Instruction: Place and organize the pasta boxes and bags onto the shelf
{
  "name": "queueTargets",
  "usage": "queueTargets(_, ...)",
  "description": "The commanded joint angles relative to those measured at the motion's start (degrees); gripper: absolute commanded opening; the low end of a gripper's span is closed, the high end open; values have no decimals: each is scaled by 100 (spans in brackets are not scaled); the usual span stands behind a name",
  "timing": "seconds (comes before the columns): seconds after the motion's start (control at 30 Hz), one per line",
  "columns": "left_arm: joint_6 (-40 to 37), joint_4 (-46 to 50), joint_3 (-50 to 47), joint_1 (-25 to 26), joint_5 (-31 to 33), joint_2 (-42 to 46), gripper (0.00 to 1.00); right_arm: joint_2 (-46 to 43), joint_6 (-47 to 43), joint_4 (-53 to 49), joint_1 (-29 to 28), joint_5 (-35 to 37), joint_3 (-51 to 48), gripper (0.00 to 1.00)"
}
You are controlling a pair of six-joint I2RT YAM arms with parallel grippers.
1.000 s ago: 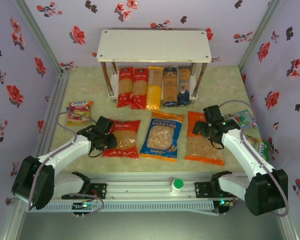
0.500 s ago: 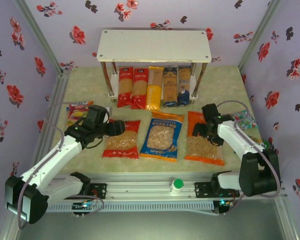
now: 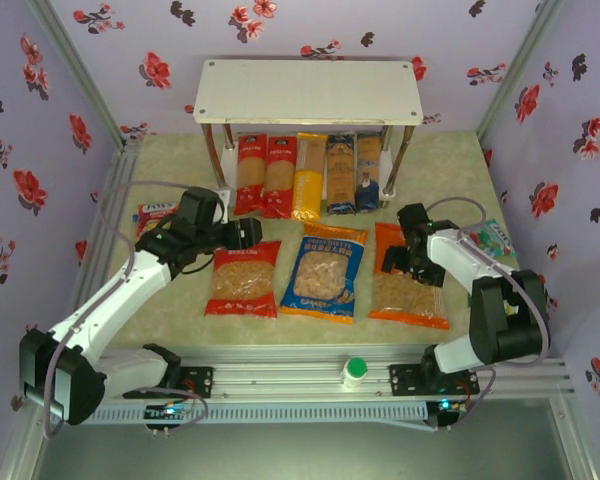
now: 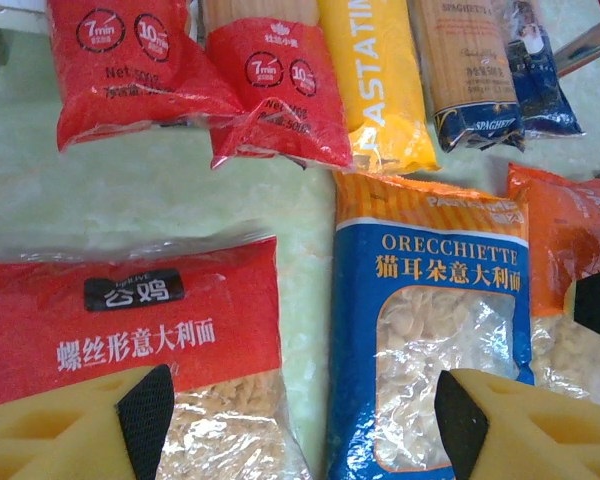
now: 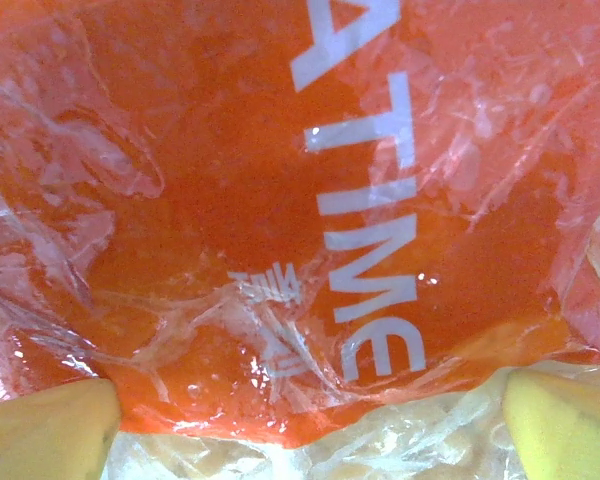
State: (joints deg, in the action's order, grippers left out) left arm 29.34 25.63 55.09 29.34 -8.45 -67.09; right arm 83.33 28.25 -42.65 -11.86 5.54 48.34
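I had the right claw [image 3: 411, 258] open astride the orange bag [image 3: 410, 298] on the table [image 3: 175, 170], maybe touching; best pinch the top seam squarely. Left claw [image 3: 244, 235] gaped empty over the red bag [image 3: 242, 283].

Pale green marbled table [image 3: 180, 165]. Shelf [image 3: 310, 92] at far middle. On lower board, side by side: two red packs [image 3: 264, 176], yellow pack [image 3: 308, 177], two dark blue packs [image 3: 353, 175]. Row on table: red bag [image 3: 244, 282], blue bag [image 3: 326, 272], orange bag [image 3: 408, 290]. Snack packet [image 3: 152, 213] left, teal packet [image 3: 495, 237] right.
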Motion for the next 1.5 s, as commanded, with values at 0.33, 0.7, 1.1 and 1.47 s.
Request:
queueTargets(0.33, -236, -218, 351, -38, -175, -227, 72, 445, -169, 372, 35, -613, -326, 63)
queueTargets(0.7, -236, -330, 380, -43, -254, -408, 68, 61, -115, 295, 40, -686, -487, 27)
queueTargets(1.1, -324, -339, 528, -51, -255, -653, 64, -415, -67, 332, 39, -603, -536, 0)
queueTargets(1.47, -392, -307, 703, -51, -250, -829, 62, -1420, -136, 539, 35, -494, -786, 0)
